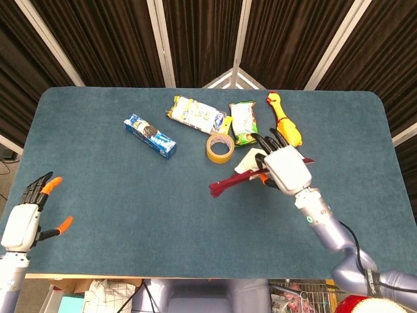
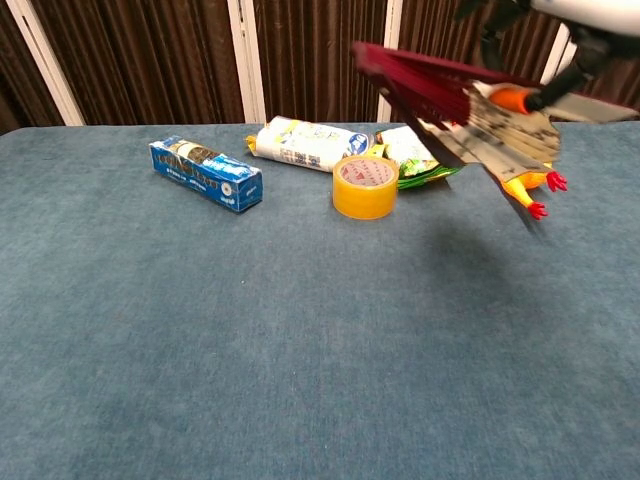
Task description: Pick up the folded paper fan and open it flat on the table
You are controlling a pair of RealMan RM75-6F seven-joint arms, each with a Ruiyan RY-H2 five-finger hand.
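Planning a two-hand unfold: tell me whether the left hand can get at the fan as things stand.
Probably not from there. The left hand sits open at the table's near-left corner, while the right hand holds the paper fan aloft right of centre. Nothing lies between, but the span looks long.

Even, bright overhead light, soft shadow on the table (image 2: pixel 300 330), slight blur in the chest view's upper right.

My hands (image 1: pixel 287 168) are white with black fingers (image 1: pixel 32 187) and orange tips. My arms (image 1: pixel 329 225) are pale purple.
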